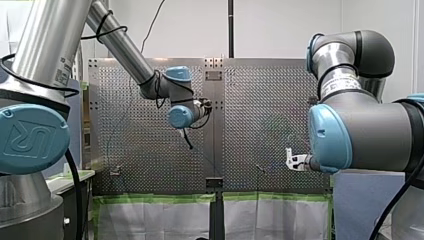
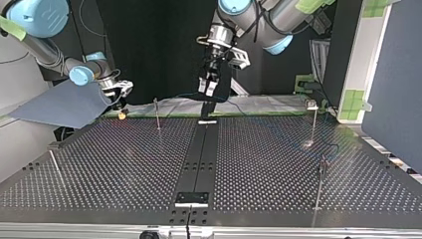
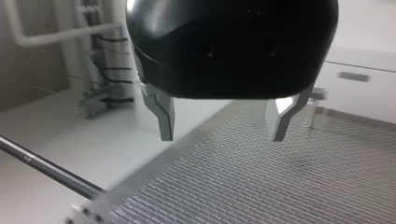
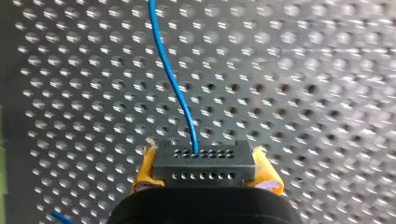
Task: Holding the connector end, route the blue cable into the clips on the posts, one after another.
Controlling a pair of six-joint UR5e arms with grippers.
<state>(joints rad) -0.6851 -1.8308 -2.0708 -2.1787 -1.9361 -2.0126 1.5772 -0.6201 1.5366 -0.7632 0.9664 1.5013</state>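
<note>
In the right wrist view my right gripper [image 4: 204, 161] is shut on a black connector [image 4: 204, 171], clamped between its yellow pads [image 4: 144, 170]. The blue cable [image 4: 172, 79] rises out of the connector and curves away over the perforated table [image 4: 303, 93]. In the top view my right gripper [image 2: 120, 107] hangs low at the table's far middle. My left gripper [image 2: 208, 89] hovers above the far left edge, beside a thin post. Its metal fingers [image 3: 163, 116] stand open with nothing between them, my left gripper [image 3: 223, 135] being well above the table.
More thin posts stand at the top view's right [image 2: 314, 122], near right [image 2: 320, 185] and near left [image 2: 53, 167]. A dark centre strip [image 2: 200, 159] runs across the table. A grey sheet [image 2: 64, 105] lies off the far left edge. A metal rod [image 3: 46, 170] slants under my left gripper.
</note>
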